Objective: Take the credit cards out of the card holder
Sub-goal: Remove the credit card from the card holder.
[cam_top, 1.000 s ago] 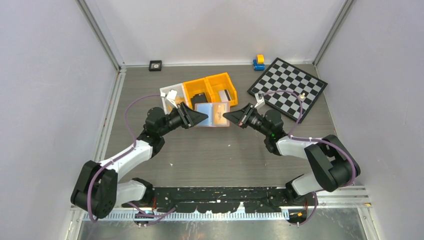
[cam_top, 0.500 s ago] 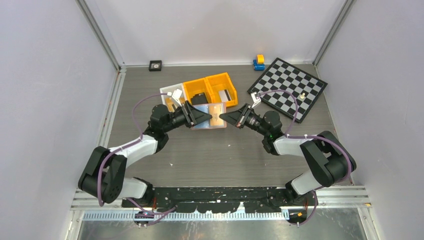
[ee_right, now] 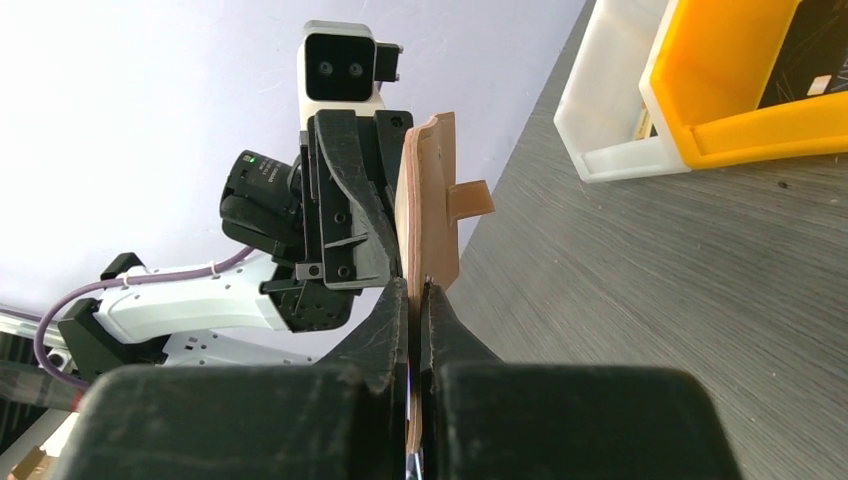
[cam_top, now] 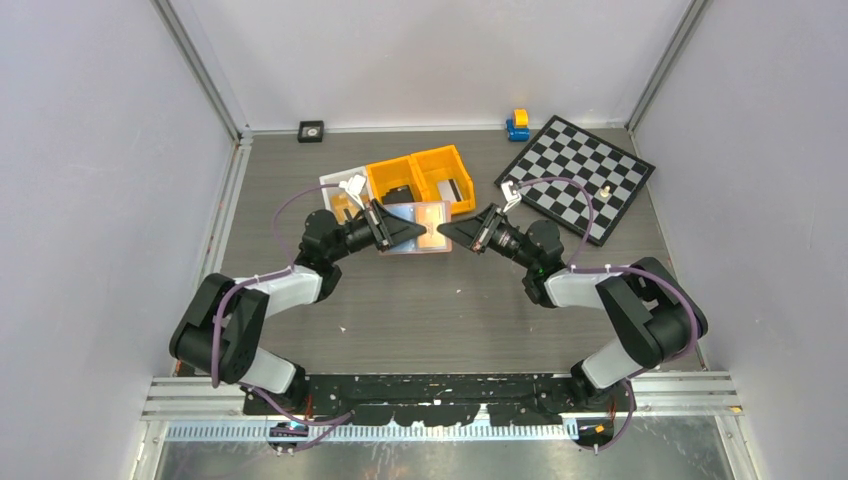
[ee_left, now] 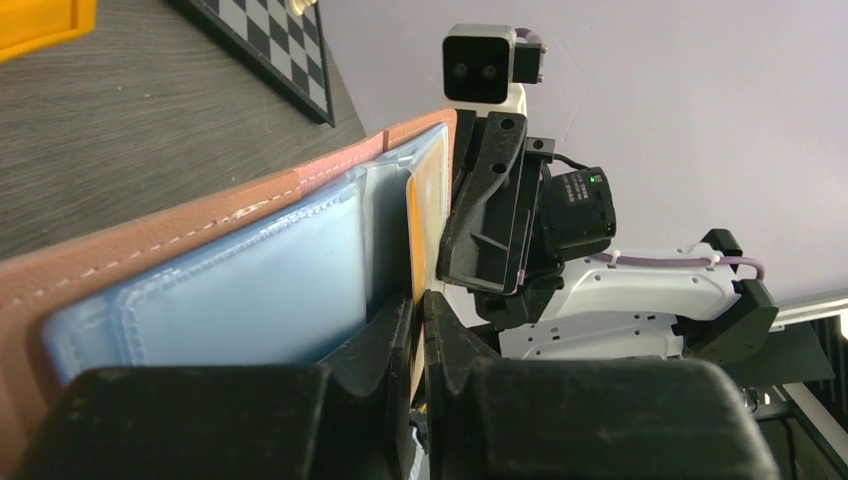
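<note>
The card holder (cam_top: 425,215), a tan-pink wallet with clear pockets, hangs open above the table between my two grippers. My right gripper (cam_top: 442,232) is shut on its right edge; the right wrist view shows the leather (ee_right: 428,220) pinched between the fingers and the snap tab (ee_right: 472,200) sticking out. My left gripper (cam_top: 417,233) reaches in from the left. In the left wrist view its jaws (ee_left: 420,300) are shut on the thin edge of an orange-and-pale credit card (ee_left: 425,200) standing in the pocket beside the bluish clear sleeve (ee_left: 250,290). Another card, grey-white with a black stripe, lies in the right orange bin.
Two orange bins (cam_top: 420,180) and a white bin (cam_top: 340,190) stand just behind the wallet, with a black item (cam_top: 398,196) in one orange bin. A chessboard (cam_top: 578,178) lies at the back right, a blue-and-yellow toy (cam_top: 517,124) and a small black square (cam_top: 311,130) by the back wall.
My left gripper moved in to the right over the open wallet and closed its jaws on the card edge. The wallet shifted slightly left. My right gripper stayed shut on it.
</note>
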Controlling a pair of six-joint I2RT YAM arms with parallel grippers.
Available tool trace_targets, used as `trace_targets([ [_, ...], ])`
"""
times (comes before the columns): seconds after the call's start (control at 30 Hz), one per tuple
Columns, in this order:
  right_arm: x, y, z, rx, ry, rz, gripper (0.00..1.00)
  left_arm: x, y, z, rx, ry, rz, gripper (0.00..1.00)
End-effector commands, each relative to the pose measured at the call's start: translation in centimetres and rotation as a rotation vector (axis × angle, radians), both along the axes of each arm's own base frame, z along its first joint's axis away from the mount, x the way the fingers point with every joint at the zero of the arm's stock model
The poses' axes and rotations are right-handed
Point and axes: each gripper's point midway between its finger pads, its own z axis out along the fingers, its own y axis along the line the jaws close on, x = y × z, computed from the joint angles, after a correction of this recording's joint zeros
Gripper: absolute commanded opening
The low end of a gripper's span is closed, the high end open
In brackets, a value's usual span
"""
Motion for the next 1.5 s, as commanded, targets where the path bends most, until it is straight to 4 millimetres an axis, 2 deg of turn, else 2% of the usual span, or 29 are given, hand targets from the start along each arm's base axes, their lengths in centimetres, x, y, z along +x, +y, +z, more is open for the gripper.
trace_targets([
  [0.0,-0.3,0.5,2.6,0.054,-0.084,0.034,0.01,-1.2,-0.3,4.2,-0.101,-0.142,-0.061,0.07],
  [0.1,-0.2,0.4,2.4,0.055,-0.08,0.021,0.07,-0.7,0.5,3.9,-0.101,-0.134,-0.017,0.07],
  [0.17,-0.1,0.2,2.3,0.056,-0.077,0.009,0.21,-0.4,1.0,3.8,-0.101,-0.129,0.006,0.08],
  [0.23,0.0,0.1,2.3,0.058,-0.074,0.004,0.26,-0.3,1.1,3.7,-0.098,-0.127,0.005,0.08],
  [0.37,-0.1,0.0,2.6,0.068,-0.082,0.008,0.2,-0.2,1.1,3.3,-0.09,-0.117,0.005,0.05],
  [0.47,-0.2,0.1,2.7,0.07,-0.085,0.012,0.08,-0.1,1.1,3.2,-0.082,-0.112,0.009,0.04],
  [0.57,-0.2,0.0,2.8,0.075,-0.087,0.012,0.07,-0.1,1.1,3.1,-0.076,-0.11,0.01,0.05],
  [0.67,-0.2,-0.2,2.8,0.076,-0.086,0.005,0.02,-0.2,1.1,2.9,-0.069,-0.105,0.012,0.14],
  [0.77,-0.2,-0.3,2.9,0.078,-0.087,0.001,0.01,-0.2,1.3,3.2,-0.081,-0.112,0.016,0.2],
  [1.1,-0.1,-0.1,2.7,0.088,-0.074,0.013,0.0,-0.8,2.0,4.7,-0.139,-0.165,0.015,0.18],
  [1.33,0.0,-0.2,2.6,0.094,-0.067,0.013,0.04,-0.6,2.2,4.8,-0.167,-0.16,0.017,0.04],
  [1.47,0.1,-0.4,2.6,0.099,-0.065,0.008,0.05,-0.4,2.7,5.1,-0.181,-0.163,0.029,0.03],
])
